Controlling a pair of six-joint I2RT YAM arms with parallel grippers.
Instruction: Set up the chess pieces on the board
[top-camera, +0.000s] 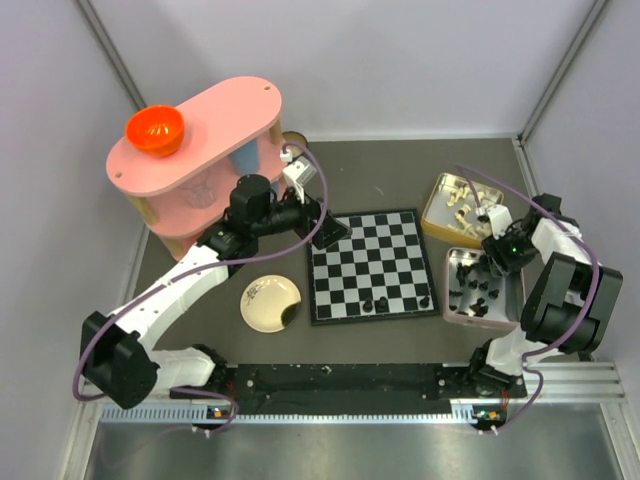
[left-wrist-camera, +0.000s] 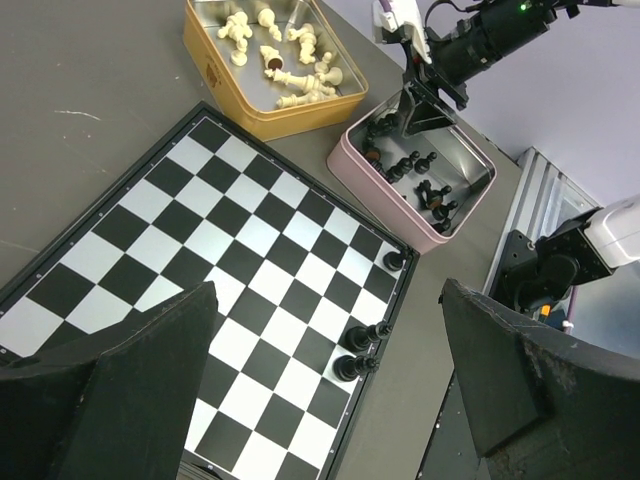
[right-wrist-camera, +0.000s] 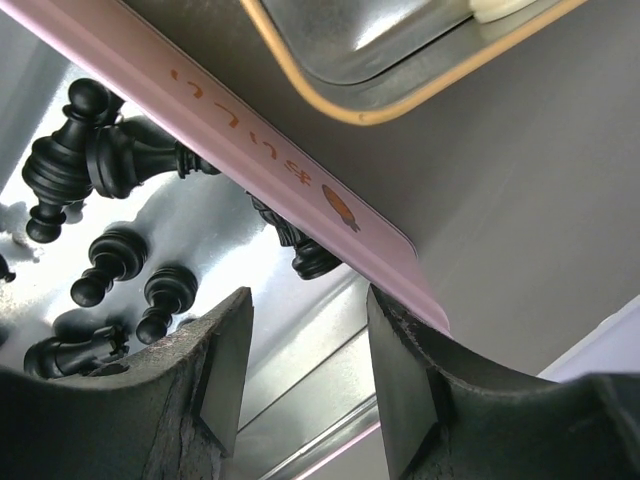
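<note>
From above, one board (top-camera: 373, 265) lies flat on the table with two tins and one plate around it. Three black chess pieces (top-camera: 368, 303) stand along the board's near edge: two side by side near the middle and one at the near-right corner. The others are in a pink tin (top-camera: 478, 322) just beside the board's right edge. A gold tin (top-camera: 432, 222) of cream chessmen sits off the far-right corner. A round cream plate (top-camera: 262, 300) lies off the near-left corner. A pink shelf (top-camera: 215, 130) carrying one orange bowl (top-camera: 154, 130) stands beyond the far-left corner. The left gripper (top-camera: 330, 235) hangs over the board's far-left corner, and the right gripper (top-camera: 487, 265) dips into the pink tin. At this size I cannot tell how either claw is set.

The left wrist view settles it for the left gripper (left-wrist-camera: 327, 290). Its two fingers (left-wrist-camera: 130, 390) are spread wide and empty above the board (left-wrist-camera: 200, 240). The same three pieces show near the board's edge. Beyond the board, the black pieces in the pink tin (left-wrist-camera: 350, 185) are too crowded to count.

The right wrist view alone shows the right gripper (right-wrist-camera: 308, 300) up close. It is released, with a narrow empty gap between its fingers (right-wrist-camera: 215, 380), just above the pink tin's wall (right-wrist-camera: 300, 170), which bears orange lettering. About six black pieces (right-wrist-camera: 70, 150) lie or stand on the tin's floor, one of them half hidden behind the rim.
</note>
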